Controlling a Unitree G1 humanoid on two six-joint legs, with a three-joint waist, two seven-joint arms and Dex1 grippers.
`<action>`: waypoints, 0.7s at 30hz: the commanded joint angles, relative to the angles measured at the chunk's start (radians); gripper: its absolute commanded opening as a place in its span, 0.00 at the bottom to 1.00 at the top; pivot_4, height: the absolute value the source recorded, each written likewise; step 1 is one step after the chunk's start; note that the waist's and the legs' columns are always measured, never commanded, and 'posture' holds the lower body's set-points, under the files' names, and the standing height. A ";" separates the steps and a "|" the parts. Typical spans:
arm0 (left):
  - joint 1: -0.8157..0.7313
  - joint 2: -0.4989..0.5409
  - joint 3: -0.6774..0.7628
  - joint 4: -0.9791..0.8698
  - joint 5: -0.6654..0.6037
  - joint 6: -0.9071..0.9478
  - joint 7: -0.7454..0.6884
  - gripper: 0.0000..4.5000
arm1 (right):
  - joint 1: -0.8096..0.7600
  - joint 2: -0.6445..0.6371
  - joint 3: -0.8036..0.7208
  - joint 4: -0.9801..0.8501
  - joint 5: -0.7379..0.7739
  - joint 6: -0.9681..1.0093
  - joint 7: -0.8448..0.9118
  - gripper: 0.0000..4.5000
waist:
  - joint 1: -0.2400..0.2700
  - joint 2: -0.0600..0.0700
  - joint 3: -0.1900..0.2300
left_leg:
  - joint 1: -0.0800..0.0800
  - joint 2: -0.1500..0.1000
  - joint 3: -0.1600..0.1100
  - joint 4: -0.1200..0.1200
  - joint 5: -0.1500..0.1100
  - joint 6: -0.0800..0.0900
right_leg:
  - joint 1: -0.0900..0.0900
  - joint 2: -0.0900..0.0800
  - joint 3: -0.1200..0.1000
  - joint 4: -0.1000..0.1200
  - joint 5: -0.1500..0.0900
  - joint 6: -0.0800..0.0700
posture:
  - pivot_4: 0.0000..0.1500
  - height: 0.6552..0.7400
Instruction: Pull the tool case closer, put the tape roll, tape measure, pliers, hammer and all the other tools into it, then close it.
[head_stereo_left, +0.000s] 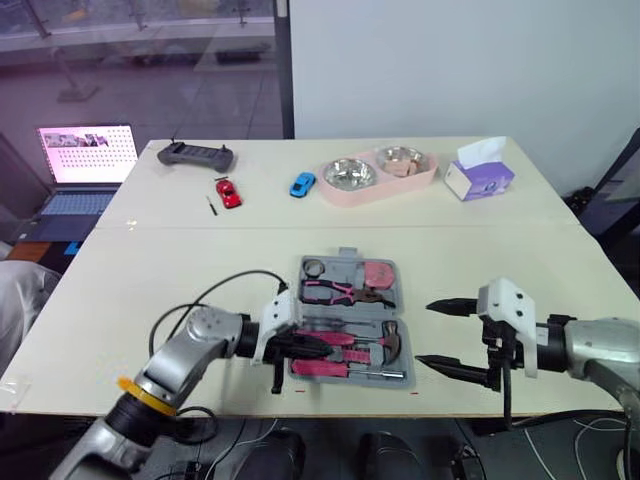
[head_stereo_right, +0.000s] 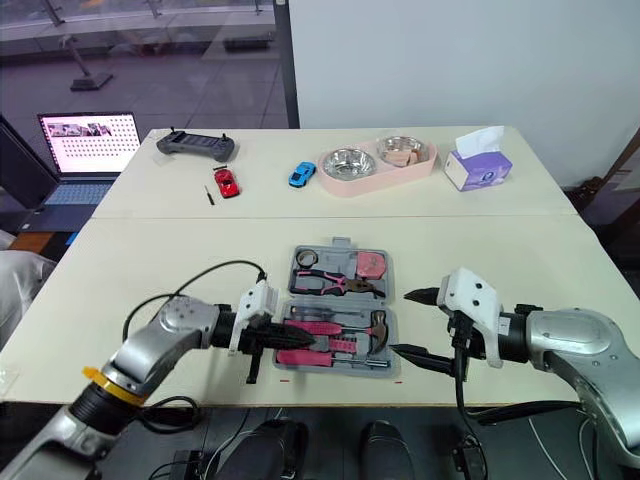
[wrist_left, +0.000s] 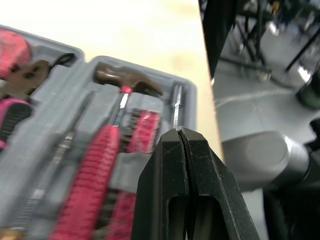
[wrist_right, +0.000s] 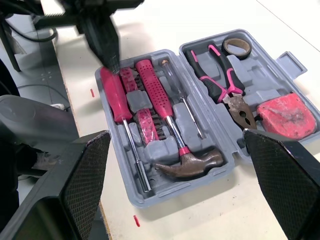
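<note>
Tool case (wrist_right: 262, 75): open (hammer (wrist_right: 187, 162) inside).
Your left claw (head_stereo_left: 310, 345): clenched empty above it.
Your right claw (head_stereo_left: 425, 333): spread wide, just beside.

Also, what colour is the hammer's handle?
Pink; the hammer shows best in the right wrist view.

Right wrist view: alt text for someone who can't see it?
An open grey tool case holds the hammer, screwdrivers, pliers, tape roll and tape measure in its slots. The right gripper stands wide open before it; the left gripper, shut, is poised at the pink screwdriver handles.
</note>
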 joint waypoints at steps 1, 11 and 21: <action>0.017 -0.010 0.012 -0.020 0.021 -0.049 0.000 0.01 | -0.012 -0.007 -0.024 -0.008 0.007 -0.009 0.005 1.00 | -0.002 0.000 0.000 | 0.000 0.000 0.000 0.000 0.000 0.000 | 0.000 0.000 0.000 0.000 0.000 0.000 | 1.00 1.00; 0.012 -0.063 -0.069 0.147 0.188 -0.197 0.002 0.01 | -0.014 -0.015 -0.027 -0.008 0.012 0.000 0.011 1.00 | -0.002 0.000 0.000 | 0.001 0.000 0.003 0.000 0.000 0.001 | 0.000 0.000 0.000 0.000 0.001 0.002 | 1.00 1.00; -0.011 -0.060 -0.138 0.261 0.344 -0.205 0.027 0.01 | -0.014 -0.018 -0.040 -0.029 0.025 0.024 0.011 1.00 | -0.003 0.003 -0.003 | 0.002 0.000 0.003 0.000 -0.001 0.001 | 0.001 0.001 0.000 0.000 0.001 0.002 | 1.00 1.00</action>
